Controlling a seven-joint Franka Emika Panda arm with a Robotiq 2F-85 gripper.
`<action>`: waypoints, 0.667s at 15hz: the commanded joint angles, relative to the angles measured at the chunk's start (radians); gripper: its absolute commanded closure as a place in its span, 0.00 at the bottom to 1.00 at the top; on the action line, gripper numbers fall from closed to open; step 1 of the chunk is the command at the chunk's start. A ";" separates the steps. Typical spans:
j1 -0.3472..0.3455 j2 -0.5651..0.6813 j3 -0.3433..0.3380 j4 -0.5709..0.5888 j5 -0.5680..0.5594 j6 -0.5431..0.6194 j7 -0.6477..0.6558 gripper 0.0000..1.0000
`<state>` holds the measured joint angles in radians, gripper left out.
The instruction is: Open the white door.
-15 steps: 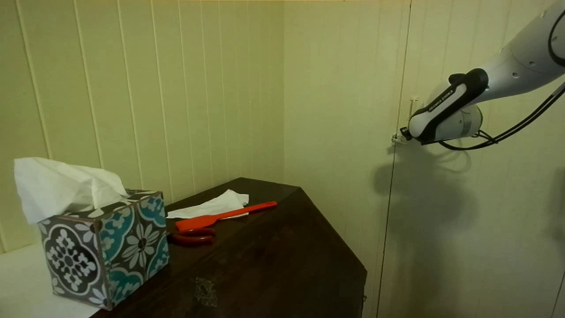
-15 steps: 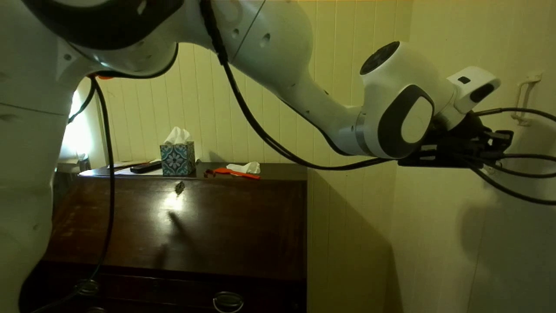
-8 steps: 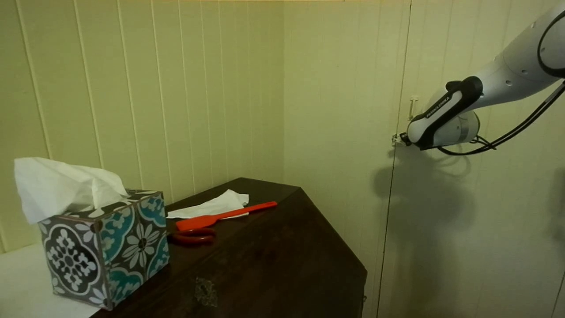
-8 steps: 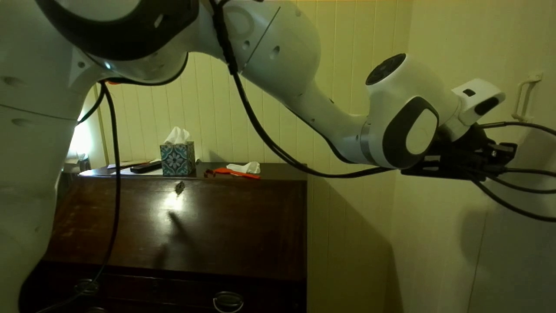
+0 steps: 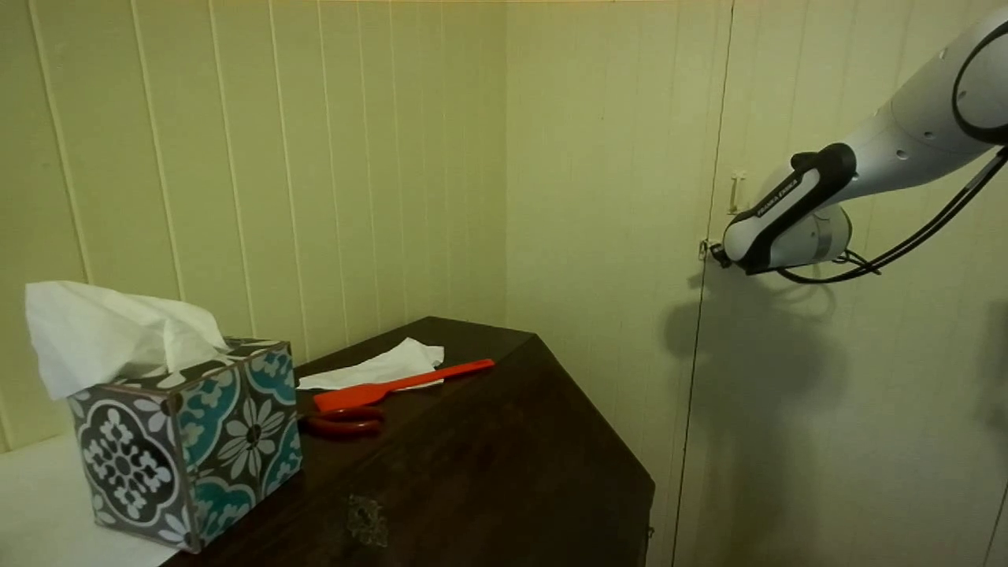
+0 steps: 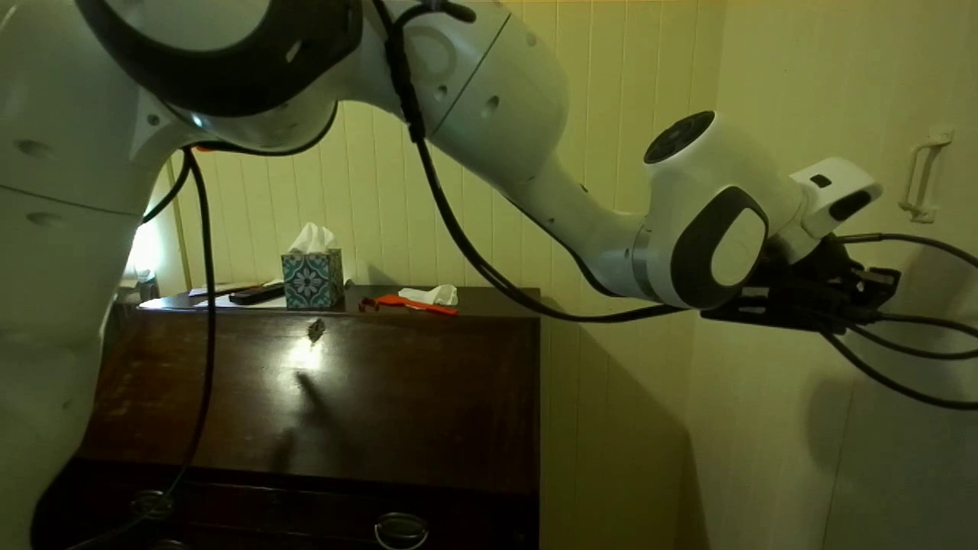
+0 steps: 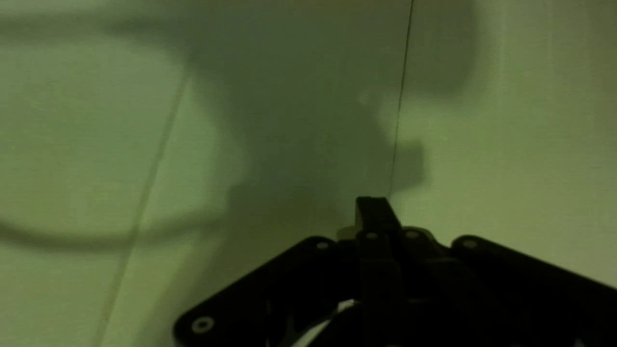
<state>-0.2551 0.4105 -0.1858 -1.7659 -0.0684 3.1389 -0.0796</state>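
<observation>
The white door (image 5: pixel 882 409) is a tall cream panel with a narrow dark seam along its edge. It also shows in an exterior view at the far right (image 6: pixel 909 489) and left of the seam in the wrist view (image 7: pixel 140 173). A small pale handle (image 5: pixel 735 194) sits near the seam, also visible at the right (image 6: pixel 926 176). A small latch (image 5: pixel 704 250) sits on the seam below the handle. My gripper (image 5: pixel 718 254) is beside the latch, below the handle; contact cannot be told. In the wrist view its fingers (image 7: pixel 378 212) are together, with nothing visible between them.
A dark wooden desk (image 5: pixel 535 457) stands against grooved wall panelling. On it are a patterned tissue box (image 5: pixel 189 441), a red spatula (image 5: pixel 402 383), red-handled scissors (image 5: pixel 342 421) and a white tissue (image 5: pixel 394 362). Black cables (image 6: pixel 497 267) hang along the arm.
The arm and gripper have moved downward in both exterior views, ending lower beside the latch. The door and the desk things have not moved.
</observation>
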 commanded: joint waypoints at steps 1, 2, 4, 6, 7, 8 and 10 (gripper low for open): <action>-0.062 0.013 0.088 -0.007 0.031 -0.024 -0.025 1.00; -0.073 0.013 0.103 -0.010 0.030 -0.024 -0.027 1.00; -0.100 0.011 0.148 -0.025 0.032 -0.047 -0.032 1.00; -0.130 0.015 0.197 -0.034 0.035 -0.068 -0.043 1.00; -0.139 0.013 0.211 -0.040 0.034 -0.075 -0.043 1.00; -0.148 0.009 0.227 -0.046 0.035 -0.087 -0.042 1.00; -0.148 -0.013 0.237 -0.064 0.027 -0.136 -0.029 1.00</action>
<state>-0.3785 0.4314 0.0136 -1.8040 -0.0604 3.0698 -0.0898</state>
